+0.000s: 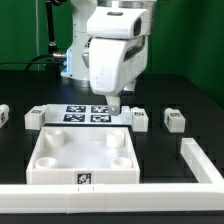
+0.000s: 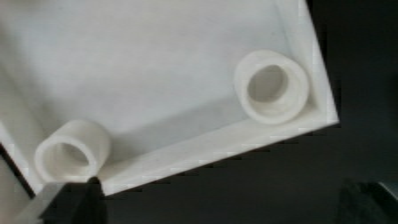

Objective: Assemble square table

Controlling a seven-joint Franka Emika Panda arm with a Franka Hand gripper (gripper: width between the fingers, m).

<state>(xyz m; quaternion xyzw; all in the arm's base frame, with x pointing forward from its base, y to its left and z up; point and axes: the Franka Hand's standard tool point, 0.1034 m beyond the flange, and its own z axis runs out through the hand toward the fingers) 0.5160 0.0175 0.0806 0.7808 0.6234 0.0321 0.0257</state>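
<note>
Nearest the exterior camera, the long white border bar (image 1: pixel 110 196) runs along the front of the black counter (image 1: pixel 15 150) and turns up the exterior view's right. Just behind it lies the square tabletop (image 1: pixel 50 172), tray side up, with no leg fitted in any socket that shows. Past its far rim the loose parts sit in a row: two legs (image 1: pixel 35 117) toward the exterior view's left, the marker board (image 1: pixel 88 112) in the middle, then a third leg (image 1: pixel 140 118) and a fourth leg (image 1: pixel 173 120). The claw (image 1: pixel 115 104) hangs over the tabletop's far edge, near the marker board. In the wrist view its fingertips (image 2: pixel 75 200) stand wide apart, released and empty, with one rim and two corner sockets (image 2: pixel 272 87) below. The danger I see is a descent slightly off line. A finger landing on the rim or in a socket, rather than straddling the wall, would likely shove or tilt the light tray. The third leg lies close enough to be knocked.
</note>
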